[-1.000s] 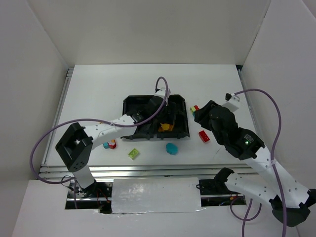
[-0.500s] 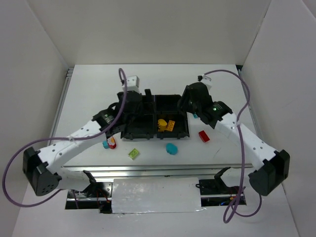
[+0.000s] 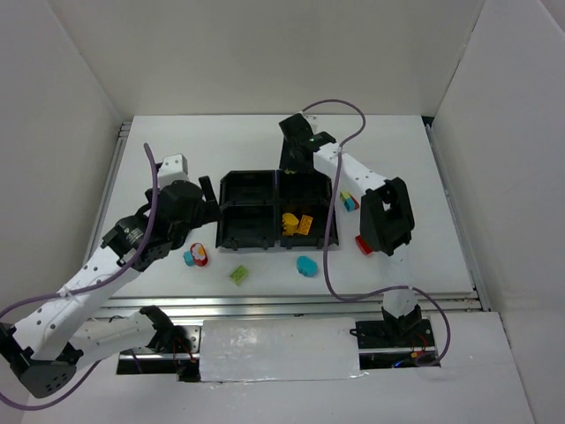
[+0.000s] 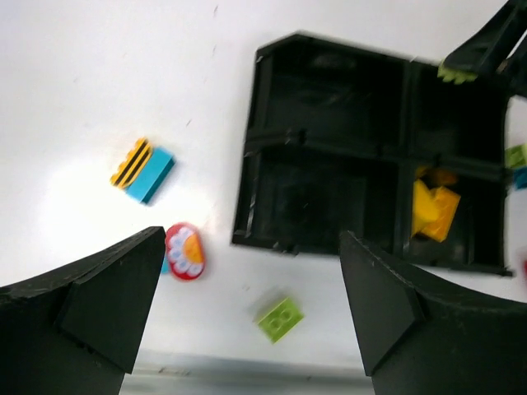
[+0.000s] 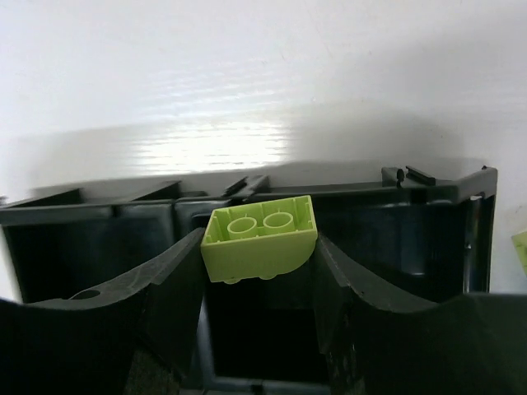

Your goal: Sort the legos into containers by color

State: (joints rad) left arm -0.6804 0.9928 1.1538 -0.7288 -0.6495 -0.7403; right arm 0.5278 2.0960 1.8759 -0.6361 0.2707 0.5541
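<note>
Right gripper (image 5: 258, 262): you see it pinching a lime brick (image 5: 260, 234) over the tray (image 5: 445, 183).
Left gripper (image 4: 251, 296): fingers spread wide.

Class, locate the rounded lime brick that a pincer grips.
Right wrist view: the lime brick sits centre, clamped in the right pincer, above the black tray.

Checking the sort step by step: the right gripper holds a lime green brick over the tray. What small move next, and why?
Probably ease the right gripper over the middle of the far right compartment. The lime green brick hangs near the far tray rim; that compartment looks empty, yellow bricks lie in its neighbour.
</note>
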